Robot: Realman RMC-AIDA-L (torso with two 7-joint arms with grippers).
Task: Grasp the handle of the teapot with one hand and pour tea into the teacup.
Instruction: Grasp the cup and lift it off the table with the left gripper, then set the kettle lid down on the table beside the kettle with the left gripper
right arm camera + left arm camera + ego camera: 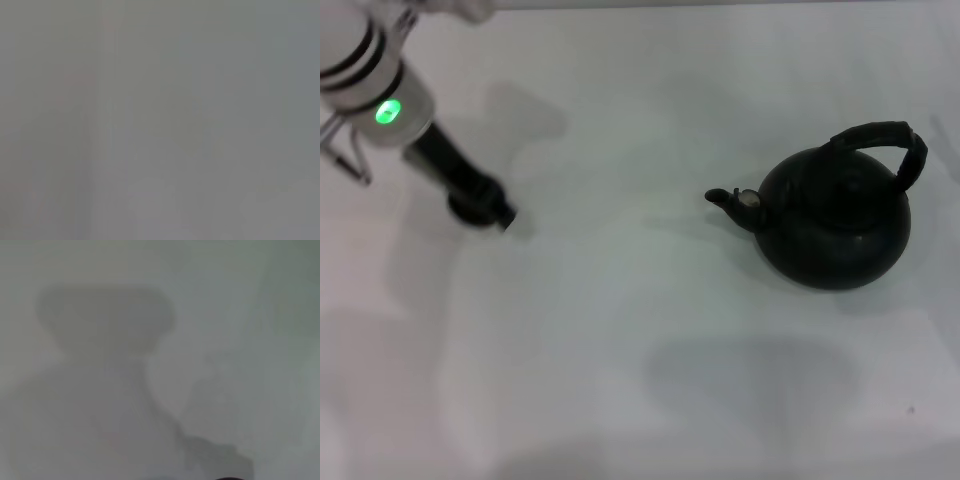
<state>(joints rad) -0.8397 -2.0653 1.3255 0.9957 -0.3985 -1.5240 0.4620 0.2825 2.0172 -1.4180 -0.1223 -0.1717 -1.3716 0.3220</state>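
Well off to the right of the left pincer (pixel 483 208) sits the teapot (pixel 835 228), upright on the white desk (pixel 620 330), spout (pixel 732 200) turned back toward that pincer and the handle (pixel 880 143) arched over its top, leaning to the far side from the spout. Left pincer: dark tip low near the desk at the end of the arm with the green light; whether wide or narrow, cannot tell. Right pincer: not in view. Teacup: dark, held in the left pincer. Wrist views give little but blank desk and shadow.

Step in hand, by my reading: carry the cup toward the teapot's spout. To grip the handle well after that:
- come in from above, jaws spread across the bail;
- grip at the crown so the pot hangs level;
- have the cup under the spout before tilting.
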